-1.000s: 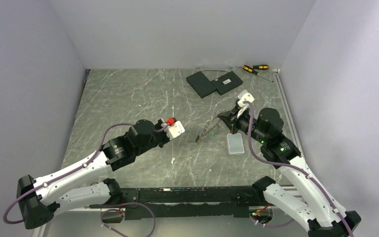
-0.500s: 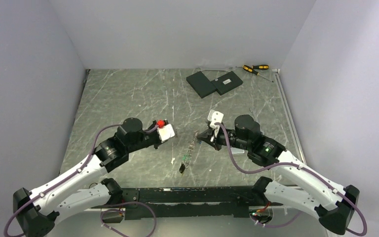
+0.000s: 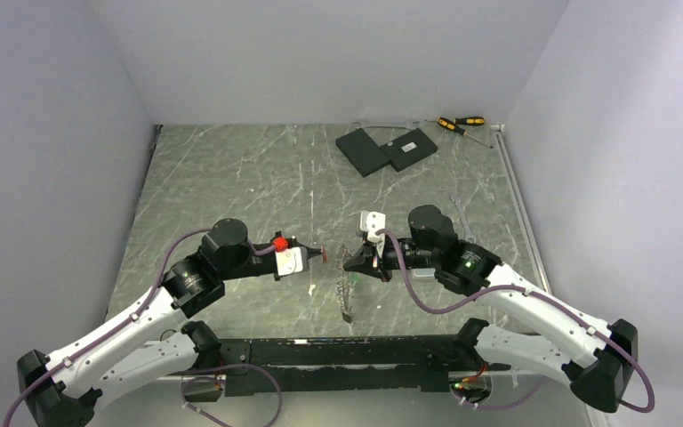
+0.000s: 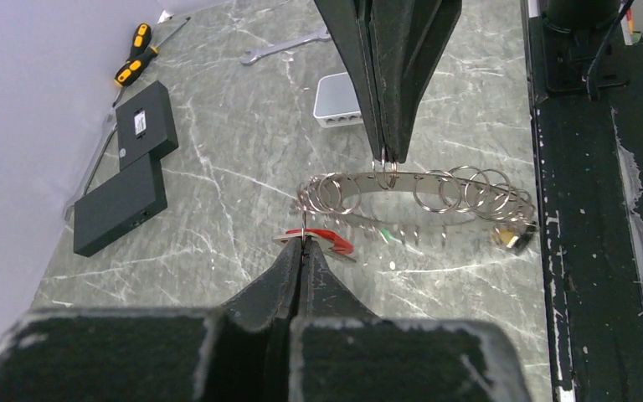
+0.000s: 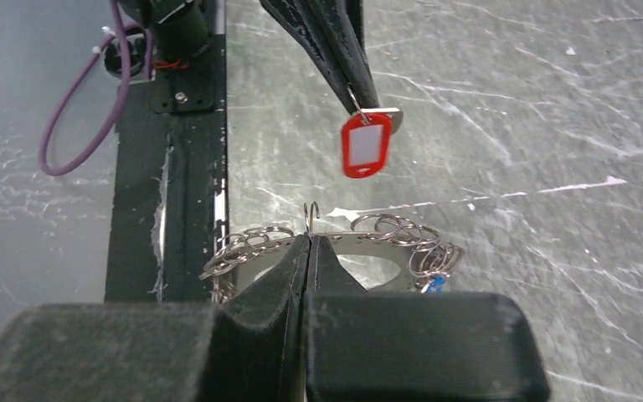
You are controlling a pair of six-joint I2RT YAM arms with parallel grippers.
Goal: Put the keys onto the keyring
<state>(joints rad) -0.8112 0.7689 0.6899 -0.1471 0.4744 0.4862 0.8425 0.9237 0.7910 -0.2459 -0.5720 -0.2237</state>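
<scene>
Nearest, keyring: grey metal band strung with many small split rings; blue key near one end, yellow key near the other.
Right gripper: fingers closed, pinching a split ring at the band's upper edge; the band hangs from it, clear of the table.
Red key: red plastic tag, just beside the band, not touching.
Left gripper: fingers closed on the red key's ring.
Farther: white box, wrench.
Farthest: two black slabs, screwdrivers.
</scene>
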